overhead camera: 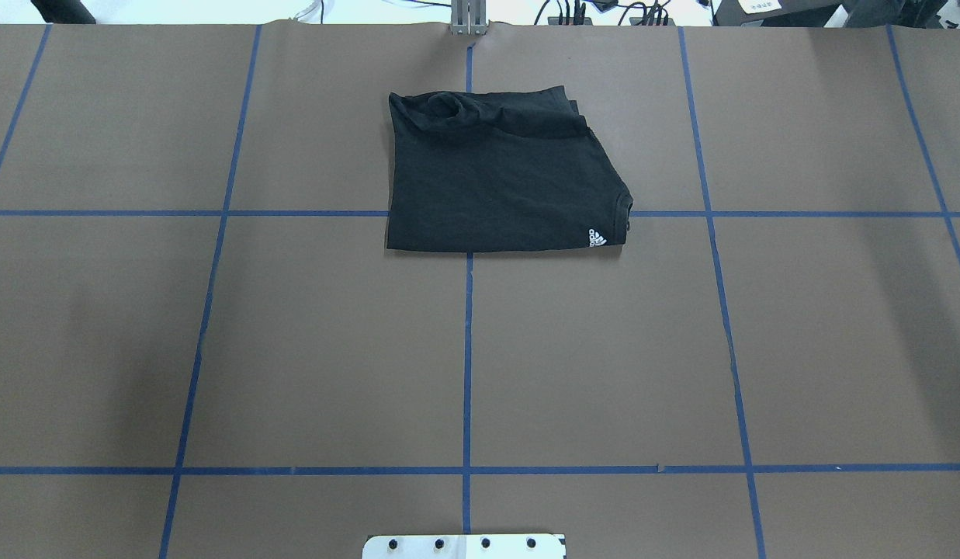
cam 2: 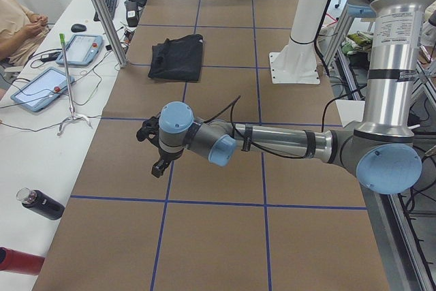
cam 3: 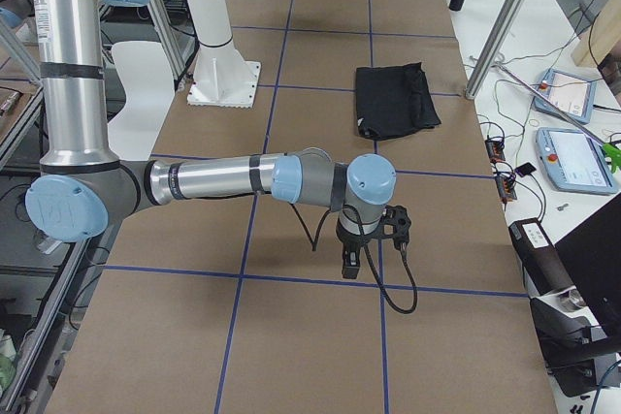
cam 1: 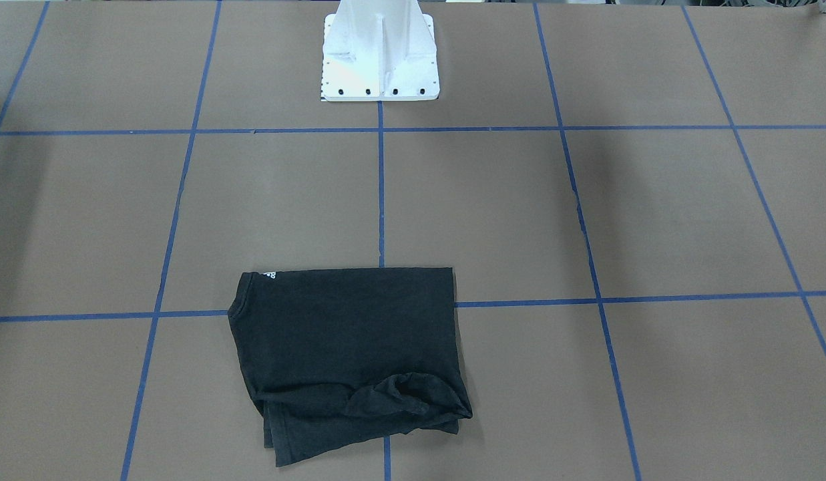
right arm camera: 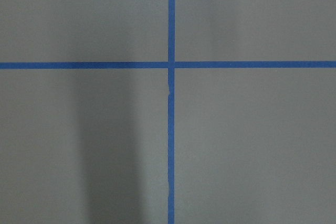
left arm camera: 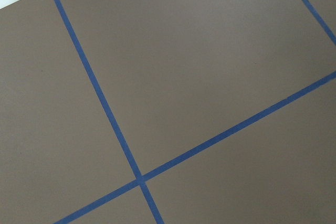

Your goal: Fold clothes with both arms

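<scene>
The black T-shirt (cam 1: 346,347) lies folded into a rough rectangle on the brown table, plain black side up, with a small white logo at one corner and a bunched sleeve along its far edge. It also shows in the overhead view (overhead camera: 495,178) and in both side views (cam 2: 177,56) (cam 3: 393,99). The left gripper (cam 2: 158,167) hangs over bare table, far from the shirt, and it is open. The right gripper (cam 3: 349,264), also open, does the same at the other end. Both wrist views show mostly table and blue tape.
The white pedestal base (cam 1: 380,53) stands at the robot's side of the table. A side bench holds tablets (cam 2: 41,90), cables and a dark bottle (cam 2: 41,204), with a person (cam 2: 17,25) seated there. Metal frame posts (cam 2: 102,11) (cam 3: 505,16) rise at the far table edge.
</scene>
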You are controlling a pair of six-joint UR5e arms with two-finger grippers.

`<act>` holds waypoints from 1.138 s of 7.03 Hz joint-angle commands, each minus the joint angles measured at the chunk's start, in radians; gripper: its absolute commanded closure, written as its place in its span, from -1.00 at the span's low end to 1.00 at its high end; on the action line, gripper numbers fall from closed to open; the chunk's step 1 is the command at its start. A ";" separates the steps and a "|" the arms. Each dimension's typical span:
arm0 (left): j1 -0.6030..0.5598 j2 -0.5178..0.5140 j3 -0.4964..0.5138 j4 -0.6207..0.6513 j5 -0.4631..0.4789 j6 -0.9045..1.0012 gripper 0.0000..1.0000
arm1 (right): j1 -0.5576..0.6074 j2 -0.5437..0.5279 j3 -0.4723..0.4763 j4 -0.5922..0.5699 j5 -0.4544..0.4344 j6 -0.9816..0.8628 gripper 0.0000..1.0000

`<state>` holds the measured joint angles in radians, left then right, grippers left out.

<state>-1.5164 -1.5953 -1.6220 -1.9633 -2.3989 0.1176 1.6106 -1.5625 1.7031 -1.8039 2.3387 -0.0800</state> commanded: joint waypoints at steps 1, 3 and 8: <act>0.001 -0.006 -0.013 -0.002 -0.002 -0.006 -1.00 | 0.000 -0.016 0.015 0.003 0.001 0.002 -1.00; -0.001 0.018 -0.062 -0.003 -0.006 -0.001 -1.00 | 0.000 -0.018 0.121 0.001 -0.009 0.120 -1.00; 0.002 0.008 -0.042 -0.062 0.004 -0.003 -1.00 | -0.007 -0.031 0.076 0.067 0.005 0.149 -1.00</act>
<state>-1.5151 -1.5794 -1.6656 -2.0184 -2.3947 0.1162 1.6061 -1.5836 1.7864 -1.7455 2.3491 0.0677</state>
